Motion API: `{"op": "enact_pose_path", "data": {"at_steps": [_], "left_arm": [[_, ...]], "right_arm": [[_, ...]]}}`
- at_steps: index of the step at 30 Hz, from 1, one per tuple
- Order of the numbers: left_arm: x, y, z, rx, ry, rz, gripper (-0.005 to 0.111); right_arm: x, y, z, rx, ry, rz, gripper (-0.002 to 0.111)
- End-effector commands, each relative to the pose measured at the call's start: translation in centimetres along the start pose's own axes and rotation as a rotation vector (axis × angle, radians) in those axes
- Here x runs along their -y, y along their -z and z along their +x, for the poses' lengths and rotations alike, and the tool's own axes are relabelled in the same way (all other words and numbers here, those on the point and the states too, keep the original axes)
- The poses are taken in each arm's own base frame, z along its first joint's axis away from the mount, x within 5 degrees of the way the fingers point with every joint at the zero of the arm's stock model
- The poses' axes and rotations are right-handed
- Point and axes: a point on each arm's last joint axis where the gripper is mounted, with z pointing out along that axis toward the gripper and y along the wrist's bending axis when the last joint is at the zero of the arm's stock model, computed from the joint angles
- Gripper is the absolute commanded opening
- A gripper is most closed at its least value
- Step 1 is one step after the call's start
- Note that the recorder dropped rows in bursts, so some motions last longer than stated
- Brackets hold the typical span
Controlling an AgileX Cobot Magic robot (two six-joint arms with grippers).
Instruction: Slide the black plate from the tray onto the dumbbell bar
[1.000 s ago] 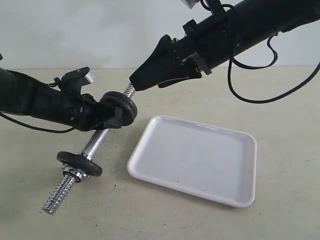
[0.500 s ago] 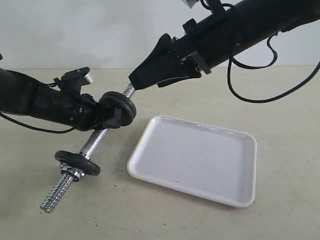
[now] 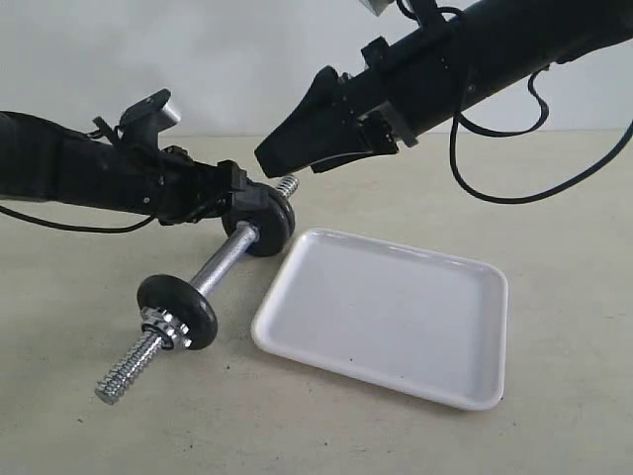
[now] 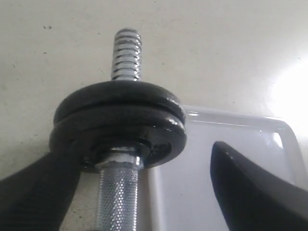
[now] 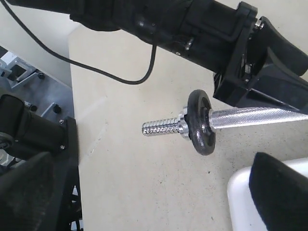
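The dumbbell bar (image 3: 223, 259) lies slanted on the table left of the empty white tray (image 3: 396, 317). The black plate (image 3: 267, 223) sits on its far end, pressed against a look-alike disc, with the threaded tip (image 4: 126, 53) sticking out beyond them. Another disc (image 3: 178, 310) sits on the near end. My left gripper (image 3: 232, 193) is open, its fingers (image 4: 250, 192) straddling the knurled bar (image 4: 118, 192) just behind the paired discs (image 4: 118, 120). My right gripper (image 3: 269, 158) hangs open above the far tip, holding nothing. The right wrist view shows the near disc (image 5: 199, 122).
The tray's corner (image 5: 240, 202) lies close beside the bar. The left arm (image 5: 192, 29) stretches low over the table from the left. The right arm's cable (image 3: 514, 188) hangs at the back right. Bare beige tabletop (image 3: 148, 435) surrounds the bar's near end.
The left gripper has opened off the paired discs. The bar's far end has come down, away from the right gripper, and the whole bar has shifted right. The right arm has not moved.
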Motion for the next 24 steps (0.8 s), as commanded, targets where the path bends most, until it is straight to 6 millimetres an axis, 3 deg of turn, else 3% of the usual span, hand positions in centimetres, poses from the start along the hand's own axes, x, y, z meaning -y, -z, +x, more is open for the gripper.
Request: {"op": "enact_pose_path", "data": {"at_steps": [1, 10, 14, 16, 17, 18, 21, 24], "left_arm": [[0.2, 0.1, -0.2, 0.013, 0.0, 0.008, 0.07], [0.3, 0.2, -0.4, 0.028, 0.024, 0.01, 0.07], [1.6, 1.9, -1.9, 0.087, -0.014, 0.025, 0.07], [3.0, 4.0, -3.4, 0.154, -0.067, 0.029, 0.069], [3.4, 4.9, -3.9, 0.18, -0.084, 0.028, 0.066], [4.3, 6.4, -4.7, 0.223, -0.107, 0.031, 0.055], [7.1, 10.6, -6.2, 0.309, -0.297, 0.049, 0.004], [9.0, 13.2, -6.8, 0.378, -0.424, 0.079, 0.004]], "right_arm": [[-0.5, 0.3, -0.3, 0.011, 0.016, -0.004, 0.104], [-0.5, 0.3, -0.3, 0.011, 0.016, -0.004, 0.104], [-0.5, 0.3, -0.3, 0.011, 0.016, -0.004, 0.104], [-0.6, 0.4, -0.5, 0.02, 0.018, -0.004, 0.104], [-0.6, 0.5, -0.7, 0.022, 0.028, -0.002, 0.104], [-1.0, 1.0, -1.5, 0.037, 0.059, 0.007, 0.104], [-3.0, 2.9, -4.6, 0.107, 0.178, 0.039, 0.104], [-4.9, 4.4, -6.0, 0.15, 0.25, 0.058, 0.104]]}}
